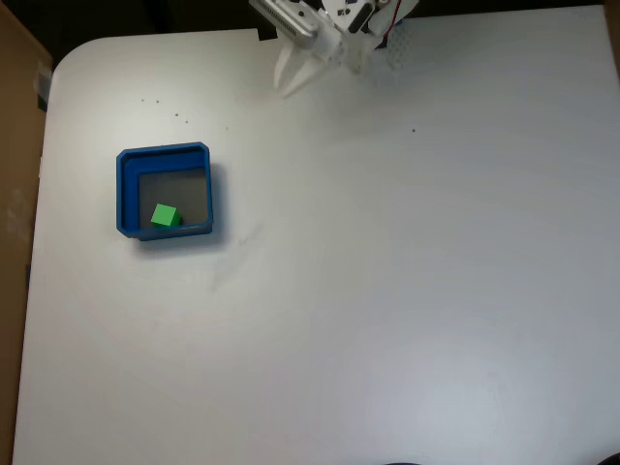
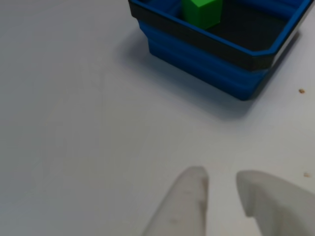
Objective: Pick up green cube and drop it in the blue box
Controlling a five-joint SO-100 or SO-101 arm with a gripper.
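Fixed view: the green cube [image 1: 166, 216] lies inside the blue box [image 1: 125, 189], well apart from the claw [image 1: 294, 79], which is slightly parted and empty; simply park it clear above the table [image 1: 407, 291].

Even, fairly bright light falls on the white table [image 1: 407, 291] in the fixed view, with a soft sheen toward the lower right and no hard glare. Shadows are faint — a thin dark edge beside the blue box [image 1: 165, 191]. In the other view the gripper [image 2: 221, 184] fingers are close to the lens and blurred, and the blue box [image 2: 211, 64] casts a soft grey shadow toward the camera — its edges slightly soft too.
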